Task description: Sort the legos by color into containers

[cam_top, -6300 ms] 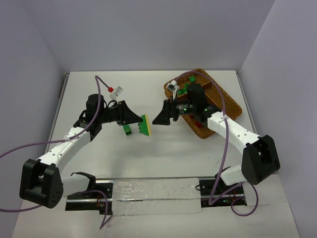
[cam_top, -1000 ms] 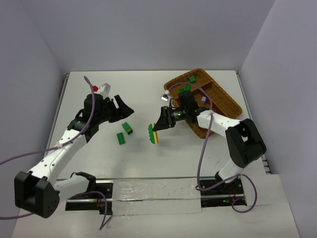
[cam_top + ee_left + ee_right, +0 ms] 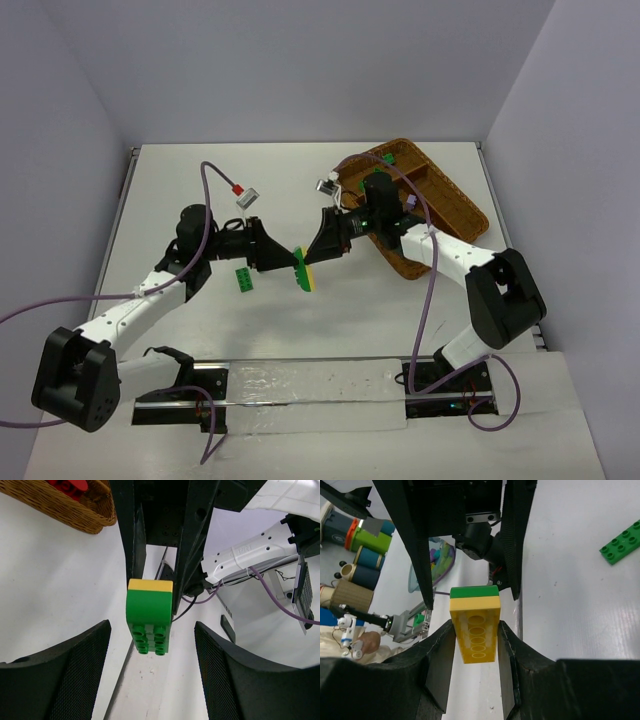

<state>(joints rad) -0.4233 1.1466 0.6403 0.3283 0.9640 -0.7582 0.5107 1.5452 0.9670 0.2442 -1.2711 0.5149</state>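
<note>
My right gripper [image 3: 475, 626] is shut on a yellow lego [image 3: 475, 632], held off the table. A green lego [image 3: 474, 591] is stuck on that brick's far end. In the top view this stack [image 3: 304, 271] hangs mid-table between both arms, with the right gripper [image 3: 314, 254] on it. My left gripper [image 3: 151, 632] is open; its mesh fingers [image 3: 75, 672] flank the green lego [image 3: 149, 622] with a gap on each side. From above, the left gripper [image 3: 283, 262] faces the stack. The wicker containers [image 3: 462, 215] sit at the back right, holding green legos [image 3: 387, 158] and a red one [image 3: 70, 485].
One loose green lego [image 3: 243, 279] lies on the table under the left arm and shows as a flat plate [image 3: 622, 542] in the right wrist view. A rail [image 3: 300, 385] runs along the near edge. Purple cables loop over both arms.
My left gripper has swung from the back left down and right to the stack, its fingers now either side of the green lego. The right gripper still holds the yellow lego, slightly shifted.
</note>
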